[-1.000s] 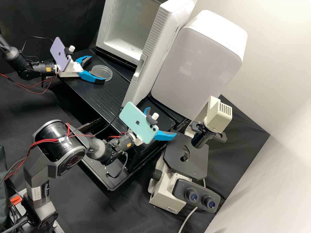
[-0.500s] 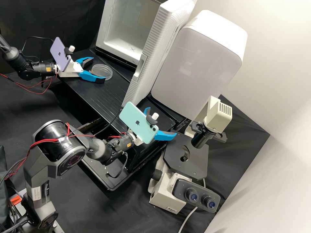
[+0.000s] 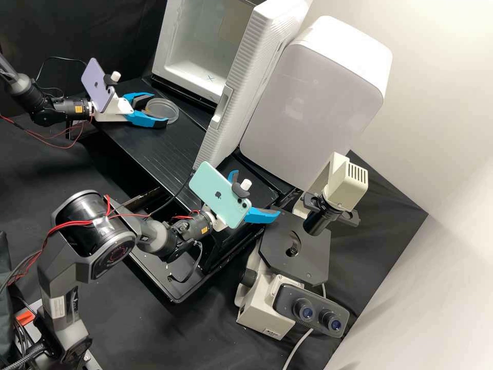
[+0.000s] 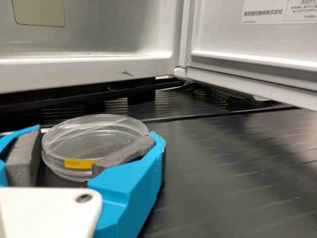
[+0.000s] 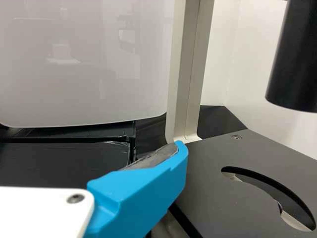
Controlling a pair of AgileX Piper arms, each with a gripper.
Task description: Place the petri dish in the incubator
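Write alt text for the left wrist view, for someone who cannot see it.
A clear petri dish sits gripped between the left gripper's two blue fingers at the black bench. Just beyond it stands the open white incubator, its door swung aside.

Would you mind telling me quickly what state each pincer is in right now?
Left pincer: closed on the petri dish.
Right pincer: open, holding nothing.

A black microscope stage with a curved slot lies under a dark barrel, perhaps a condenser, near a white housing.
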